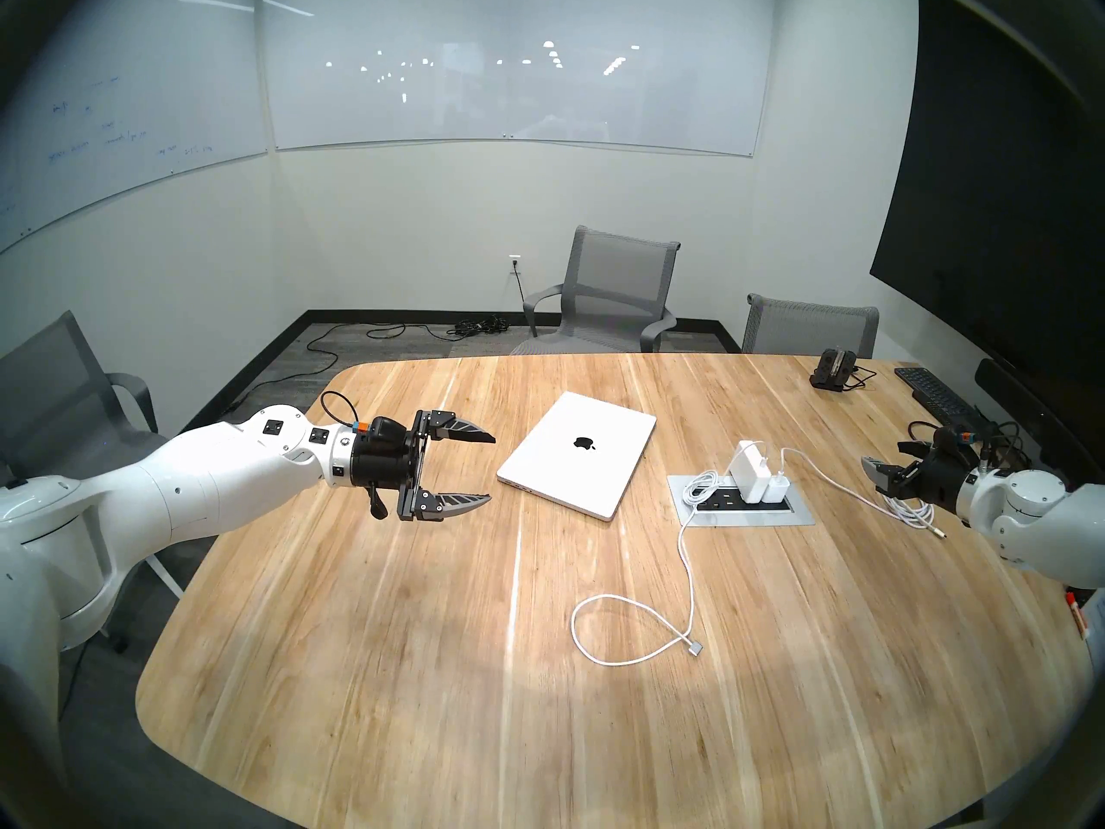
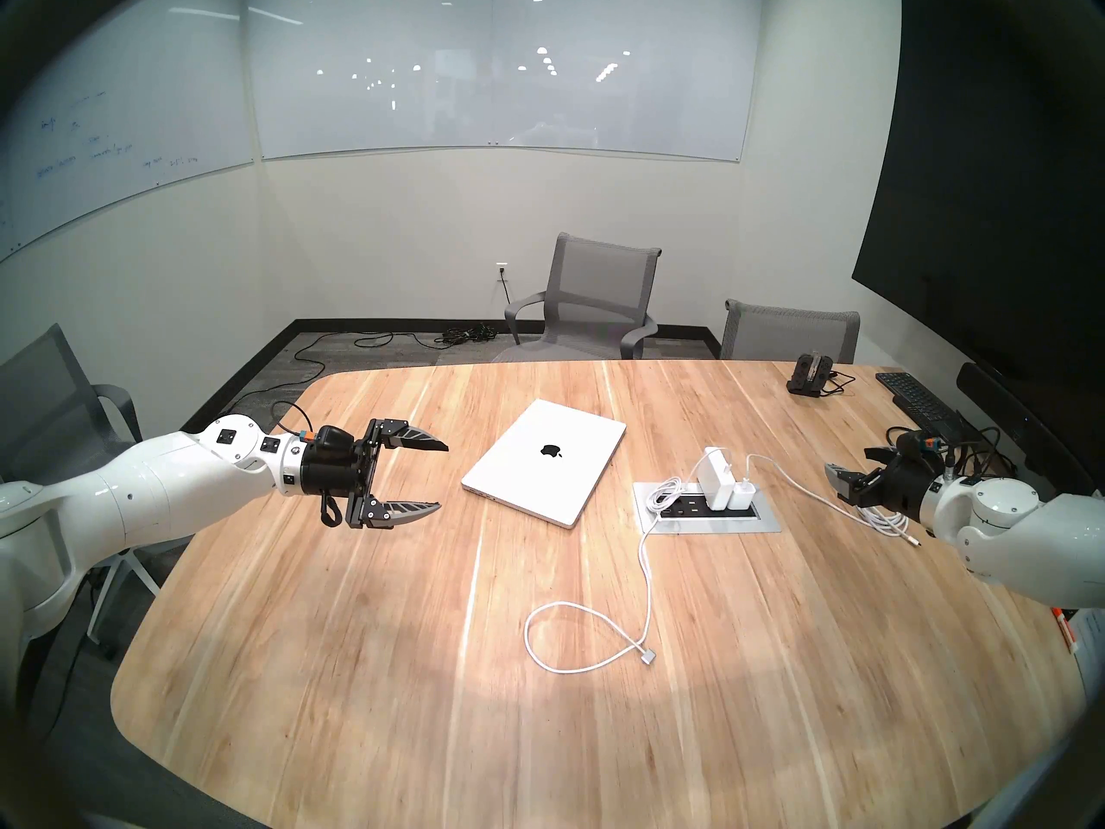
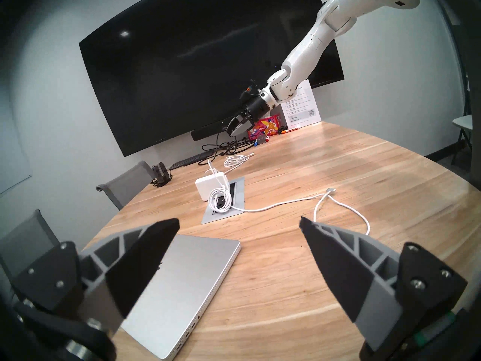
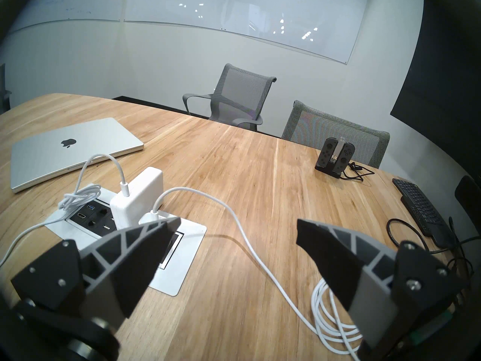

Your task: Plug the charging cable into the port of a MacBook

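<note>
Left gripper point(image 1: 491, 467) hangs above the table point(image 1: 371, 660) with jaws spread wide and empty, aimed sideways at the MacBook point(image 1: 577, 454), apart from it. Near to far: the charging cable point(image 1: 634, 636) lies in a loose loop on the wood closest to the robot, its flat connector point(image 1: 695, 649) free at the loop's end, well apart from both grippers. The cable runs back to the larger power brick point(image 1: 748, 469), plugged upright into the recessed outlet panel point(image 1: 795, 518). The laptop lies closed and skewed just left of the panel; the left wrist view shows small dark ports point(image 3: 188, 334) on its near edge, probably the target side. Right gripper point(image 1: 874, 473) is likewise spread and empty, parked by a second coiled cable point(image 1: 915, 518). Beyond sit a keyboard point(image 1: 933, 391) and chairs point(image 1: 604, 295). Nothing grasped yet; moving the left gripper to the laptop comes first.
</note>
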Robot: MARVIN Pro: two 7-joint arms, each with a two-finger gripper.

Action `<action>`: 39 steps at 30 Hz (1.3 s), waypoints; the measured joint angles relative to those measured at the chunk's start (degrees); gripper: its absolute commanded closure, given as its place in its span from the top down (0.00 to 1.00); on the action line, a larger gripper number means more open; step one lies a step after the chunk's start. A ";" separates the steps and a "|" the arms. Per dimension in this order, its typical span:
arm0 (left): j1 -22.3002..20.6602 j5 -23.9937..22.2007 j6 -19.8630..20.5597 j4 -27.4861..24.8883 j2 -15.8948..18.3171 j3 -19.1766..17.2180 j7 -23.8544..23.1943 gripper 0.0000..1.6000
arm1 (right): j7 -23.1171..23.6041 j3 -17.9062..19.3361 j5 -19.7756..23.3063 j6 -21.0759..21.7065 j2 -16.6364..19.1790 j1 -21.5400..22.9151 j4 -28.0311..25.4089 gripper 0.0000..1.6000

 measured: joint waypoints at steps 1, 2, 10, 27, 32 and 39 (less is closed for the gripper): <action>-0.16 0.02 -0.10 0.48 -0.13 0.16 0.10 1.00 | 0.00 0.00 0.00 0.00 0.00 0.00 0.00 1.00; -0.36 0.07 -0.23 1.17 -0.33 0.36 0.24 1.00 | 0.00 0.00 0.00 0.00 0.00 0.00 0.00 1.00; -3.42 2.70 -0.60 9.45 -4.13 1.63 0.69 1.00 | 0.00 0.01 0.01 0.00 -0.02 -0.03 0.00 1.00; -7.59 5.28 0.66 14.44 -14.07 1.54 -0.49 1.00 | -0.02 0.01 0.07 0.00 -0.10 -0.10 0.02 1.00; -8.32 4.66 0.31 15.72 -16.74 1.41 -0.33 1.00 | -0.02 0.01 0.09 0.00 -0.11 -0.12 0.02 1.00; -8.86 3.72 -0.38 18.95 -20.21 1.35 0.40 1.00 | -0.02 0.02 0.10 0.00 -0.12 -0.13 0.03 1.00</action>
